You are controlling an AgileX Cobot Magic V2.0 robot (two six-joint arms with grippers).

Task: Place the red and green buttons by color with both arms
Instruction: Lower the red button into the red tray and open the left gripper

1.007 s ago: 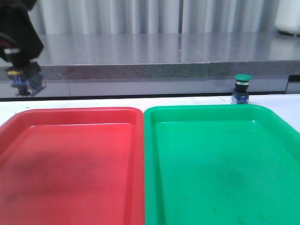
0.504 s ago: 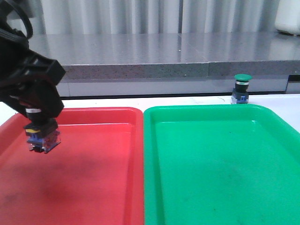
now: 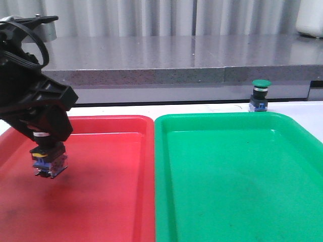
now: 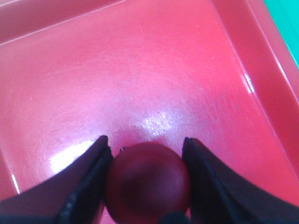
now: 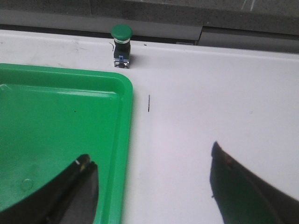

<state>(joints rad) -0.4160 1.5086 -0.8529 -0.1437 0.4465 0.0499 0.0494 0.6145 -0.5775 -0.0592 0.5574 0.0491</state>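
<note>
My left gripper [image 3: 46, 146] is shut on the red button [image 3: 49, 162]. It holds the button upright just above the floor of the red tray [image 3: 101, 201], at the tray's left side. In the left wrist view the dark red cap [image 4: 147, 182] sits between both fingers [image 4: 88, 177] over the red tray [image 4: 140, 70]. The green button [image 3: 260, 95] stands upright on the white table behind the green tray [image 3: 237, 191]. It also shows in the right wrist view [image 5: 121, 45]. My right gripper [image 5: 152, 161] is open and empty, over the green tray's rim [image 5: 125, 140] and the table. It is out of the front view.
The red and green trays lie side by side and fill the near table. A grey ledge [image 3: 176, 75] runs along the back. A white container [image 3: 310, 20] stands at the far right on it. Bare white table [image 5: 210, 102] lies right of the green tray.
My left arm has come down and to the right with the red button, from above the table's far left edge to low over the red tray. The green button has not moved.
</note>
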